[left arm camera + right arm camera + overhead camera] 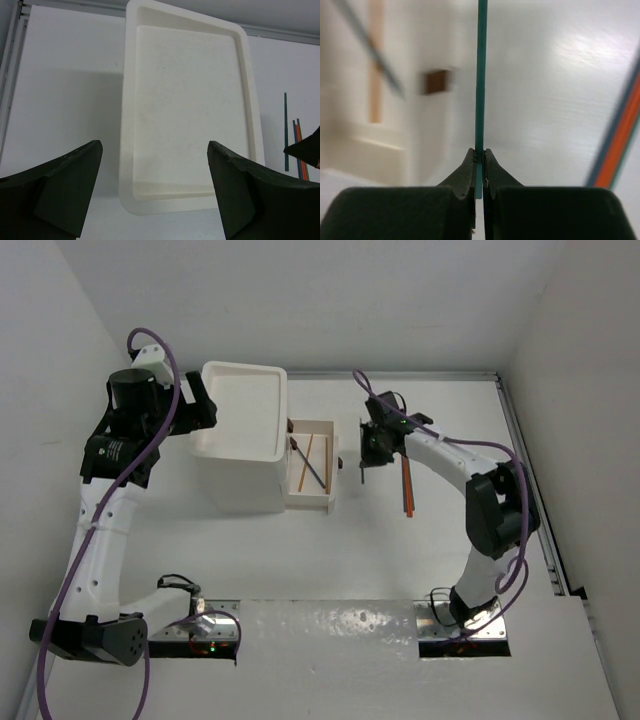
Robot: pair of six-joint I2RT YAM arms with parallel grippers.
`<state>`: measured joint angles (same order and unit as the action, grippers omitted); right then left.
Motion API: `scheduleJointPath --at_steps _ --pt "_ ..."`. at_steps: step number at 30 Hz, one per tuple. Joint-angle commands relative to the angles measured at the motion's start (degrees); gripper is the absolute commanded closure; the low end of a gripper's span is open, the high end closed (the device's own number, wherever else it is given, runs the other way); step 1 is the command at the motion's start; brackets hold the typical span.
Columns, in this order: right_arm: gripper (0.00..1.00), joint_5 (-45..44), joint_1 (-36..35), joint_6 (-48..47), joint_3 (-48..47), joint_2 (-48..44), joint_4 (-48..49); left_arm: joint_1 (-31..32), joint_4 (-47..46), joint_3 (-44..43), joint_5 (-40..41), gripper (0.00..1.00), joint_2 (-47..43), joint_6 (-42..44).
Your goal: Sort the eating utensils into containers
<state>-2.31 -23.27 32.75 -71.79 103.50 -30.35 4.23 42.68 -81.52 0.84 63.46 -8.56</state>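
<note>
My right gripper (pixel 480 152) is shut on a thin teal stick (pixel 480 75), one of the eating utensils, which runs straight out from the jaws. In the top view that gripper (pixel 364 458) hangs just right of the pulled-out white drawer (pixel 324 498) of the containers unit (pixel 240 490). An orange stick (pixel 306 462) and a dark stick (pixel 314 468) lie in the drawer. More orange and teal sticks (pixel 407 486) lie on the table to the right. My left gripper (pixel 200 405) is open and empty at the left edge of the unit's tray top (pixel 190 100).
The drawer's brown knob (pixel 436 81) shows blurred to the left of the held stick. Orange and blue sticks (pixel 620 145) lie on the table at the right. White walls close in at the left and back, and a rail (pixel 530 490) runs along the table's right side.
</note>
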Motion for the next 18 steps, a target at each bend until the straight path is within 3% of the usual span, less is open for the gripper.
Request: scheduleJointPath --at_steps 1,11,14,15,18 --pt "1.00 5.02 -4.93 3.18 -7.47 -2.70 1.51 0.69 -1.98 -0.05 -0.14 0.16 -1.32 -0.67" --pt "1.00 8.10 -10.92 10.57 -16.45 8.20 6.97 0.78 -1.19 -0.49 0.04 0.16 -1.41 -0.41" --pt "0.90 8.46 -11.27 11.72 -18.21 10.75 7.41 0.78 -1.02 -0.31 0.30 0.16 -1.59 -0.32" --pt "0.79 8.02 -11.36 11.89 -18.30 10.84 7.50 0.78 -1.02 -0.31 0.39 0.16 -1.67 -0.32" --pt "0.66 5.48 -11.45 10.33 -17.51 8.83 6.28 0.78 -1.02 -0.31 0.21 0.16 -1.67 -0.23"
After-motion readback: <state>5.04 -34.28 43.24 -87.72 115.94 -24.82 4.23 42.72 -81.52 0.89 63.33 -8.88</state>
